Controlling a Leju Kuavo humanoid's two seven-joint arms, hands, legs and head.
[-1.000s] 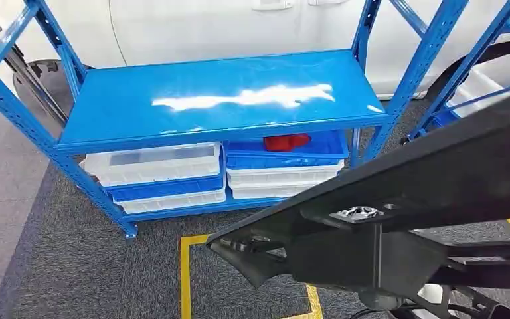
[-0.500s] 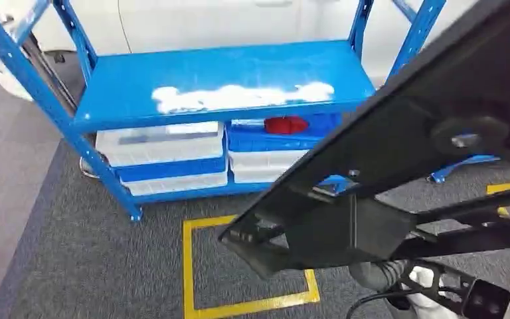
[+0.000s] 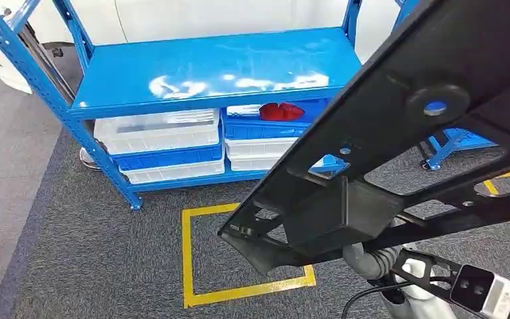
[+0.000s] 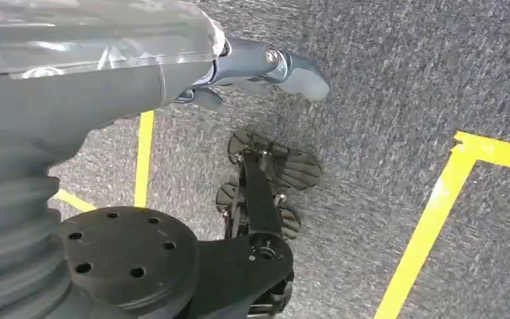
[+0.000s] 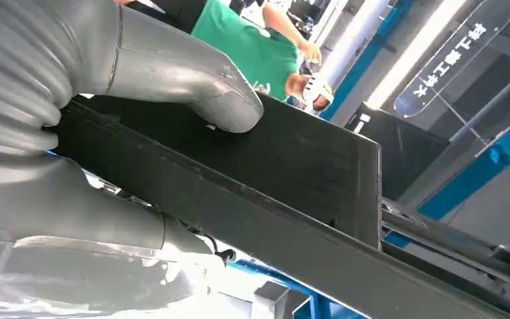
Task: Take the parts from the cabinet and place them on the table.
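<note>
- Part (image 3: 398, 133): a big black frame-like piece with holes and cutouts, held up in the air on the right, near the camera, slanting from near-centre up to the far right. It's out of the rack and not on any table yet.
- Right hand (image 5: 106, 133) grips the part. In the right wrist view its thumb (image 5: 199, 86) presses on one flat face and the other fingers wrap under the edge.
- Left hand (image 4: 239, 66) hangs down over the carpet (image 4: 398, 80) holding nothing. Thumb sticks out; the rest of the fingers are mostly hidden, so can't tell if they're spread or curled.
- Rack (image 3: 212, 66) sits at the back, across the left and centre, with white and blue bins (image 3: 163, 136) on its lower shelf and something red (image 3: 281, 111) in a blue bin.
- A person in a green top (image 5: 252, 53) stands behind the part in the right wrist view.
- Risk, my guess: the piece is long and gripped by one hand, so it could twist or slip.
- Its far end could clip the rack or the person on a turn, and it blocks a lot of the head view.
</note>
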